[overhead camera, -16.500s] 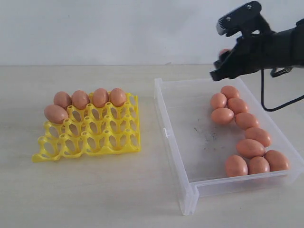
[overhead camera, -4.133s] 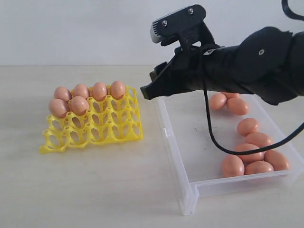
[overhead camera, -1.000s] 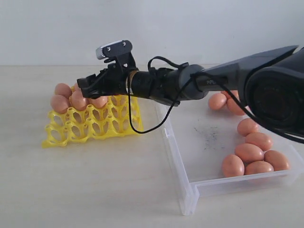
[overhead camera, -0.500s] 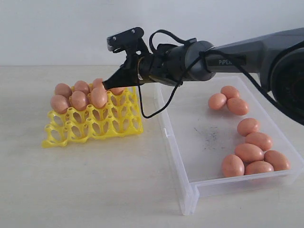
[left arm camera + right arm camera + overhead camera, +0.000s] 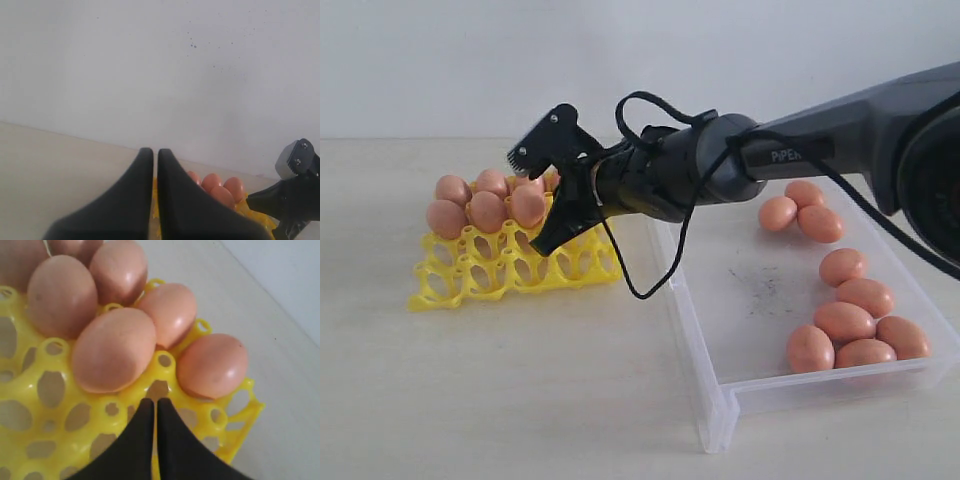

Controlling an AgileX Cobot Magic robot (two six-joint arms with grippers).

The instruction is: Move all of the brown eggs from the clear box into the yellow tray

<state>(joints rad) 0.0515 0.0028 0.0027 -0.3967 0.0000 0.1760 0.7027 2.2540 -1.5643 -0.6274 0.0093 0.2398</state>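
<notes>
The pale counter (image 5: 520,400) fills the lower part of the exterior view. The dark right arm (image 5: 800,150) reaches in from the right edge across the middle of the frame. Under it, at the lower right, lies the clear box (image 5: 685,300). Nine brown eggs (image 5: 844,322) sit along the box's right side. The yellow tray (image 5: 510,275) stands at the centre left, close beside the box, with more eggs filling its rear cups. The right hand (image 5: 548,238) hangs over the tray's right part, its fingers pressed together and holding nothing; in its own camera the tips (image 5: 155,402) sit just above an empty cup beside the eggs. The left hand (image 5: 155,152) is also pressed together, empty.
</notes>
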